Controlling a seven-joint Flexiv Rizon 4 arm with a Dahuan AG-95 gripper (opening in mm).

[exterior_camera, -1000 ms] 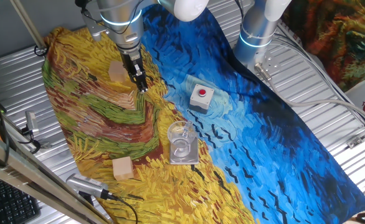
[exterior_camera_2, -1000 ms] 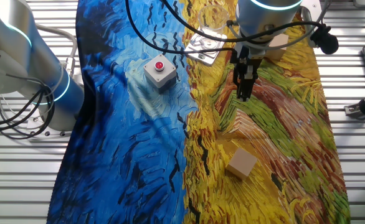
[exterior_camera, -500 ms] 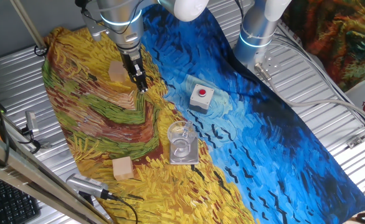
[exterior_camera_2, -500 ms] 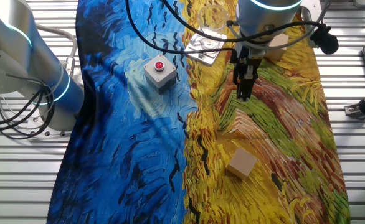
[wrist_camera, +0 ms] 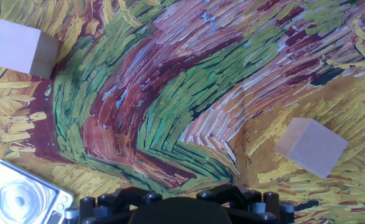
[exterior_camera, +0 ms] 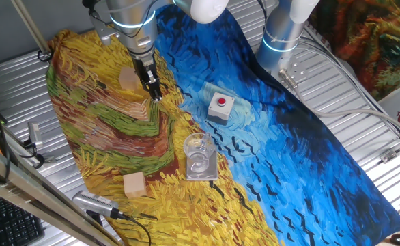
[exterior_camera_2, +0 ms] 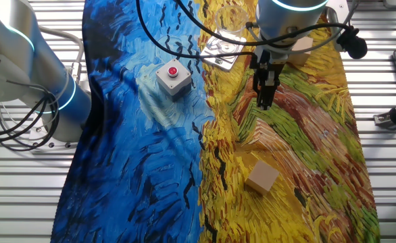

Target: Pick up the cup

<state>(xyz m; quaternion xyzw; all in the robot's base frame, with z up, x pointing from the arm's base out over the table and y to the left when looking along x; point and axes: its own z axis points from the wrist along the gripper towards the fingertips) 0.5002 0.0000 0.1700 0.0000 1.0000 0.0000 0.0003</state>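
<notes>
The cup (exterior_camera: 198, 153) is a small clear tumbler standing upright on a flat grey coaster plate (exterior_camera: 203, 172) near the front of the painted cloth. It also shows in the other fixed view (exterior_camera_2: 219, 44) and at the lower left of the hand view (wrist_camera: 17, 199). My gripper (exterior_camera: 155, 93) hangs over the yellow-green part of the cloth, well away from the cup, beside a wooden cube (exterior_camera: 127, 78). Its fingers are wide open and hold nothing. In the other fixed view the gripper (exterior_camera_2: 265, 101) points down at the cloth. The hand view shows only the black gripper body, not the fingers.
A second wooden cube (exterior_camera: 134, 184) lies near the cloth's front left edge. A grey box with a red button (exterior_camera: 220, 105) sits beyond the cup. Both cubes show in the hand view (wrist_camera: 22, 48) (wrist_camera: 310, 147). A second arm's base (exterior_camera: 282, 37) stands at the back.
</notes>
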